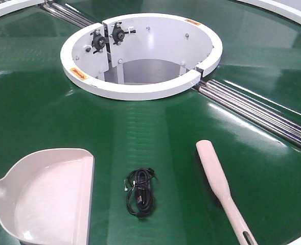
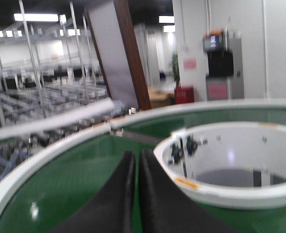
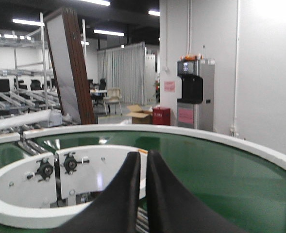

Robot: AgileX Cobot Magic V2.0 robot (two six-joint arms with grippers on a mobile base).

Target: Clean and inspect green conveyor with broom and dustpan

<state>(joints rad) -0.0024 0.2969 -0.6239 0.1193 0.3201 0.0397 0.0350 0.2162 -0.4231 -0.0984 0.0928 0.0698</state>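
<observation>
Dustpan (image 1: 53, 199) and broom (image 1: 220, 186) flank cable (image 1: 140, 193) (coiled, black).

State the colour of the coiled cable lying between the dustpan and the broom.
The coiled cable is black, seen best in the exterior front-facing view.

green conveyor (image 1: 38, 117) carries 3 items | dustpan (image 1: 53, 204) lower left | black cable coil (image 1: 139, 203) lower centre | broom (image 1: 214, 168) lower right

pale pink plastic dustpan (image 1: 50, 200) runs off the lower left edge; slim pink-beige hand broom (image 1: 219, 184) loses its handle tip at the bottom; left wrist view's blurry
</observation>
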